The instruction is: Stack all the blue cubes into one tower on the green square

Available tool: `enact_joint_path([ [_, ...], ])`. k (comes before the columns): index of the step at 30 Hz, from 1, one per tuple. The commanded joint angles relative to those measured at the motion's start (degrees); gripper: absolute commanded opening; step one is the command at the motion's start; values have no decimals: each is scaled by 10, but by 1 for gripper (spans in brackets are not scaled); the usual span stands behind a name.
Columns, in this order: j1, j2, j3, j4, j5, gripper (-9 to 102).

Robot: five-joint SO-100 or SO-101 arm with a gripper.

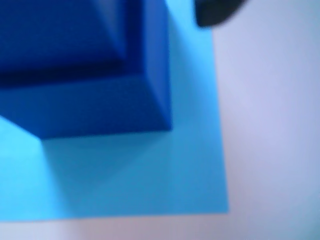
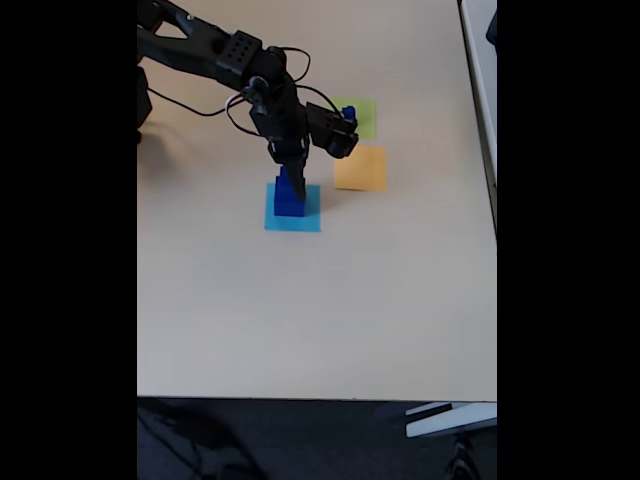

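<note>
on light blue square (image 2: 293, 218) – stepped tower (image 2: 288, 192) (matte cubes)

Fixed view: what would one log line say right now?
gripper: atop cubes | cubes: on blue square | green square: far | jaws: unclear

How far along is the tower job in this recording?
Little looks done: the stepped dark blue cube stack stands on the flat light blue paper square, not the pale yellow-green paper square. The black gripper is at the stack's top. Moving every cube in this stack remains.
</note>
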Motion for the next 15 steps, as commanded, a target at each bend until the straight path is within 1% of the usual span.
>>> enact_joint_path([
  [1, 5, 60, -4, -10, -1, 31],
  [5, 7, 60, 1, -9, -1, 28],
  [9, 8, 62, 6, -9, -3, 23],
  [15, 12, 63, 9, -9, -14, 22],
])
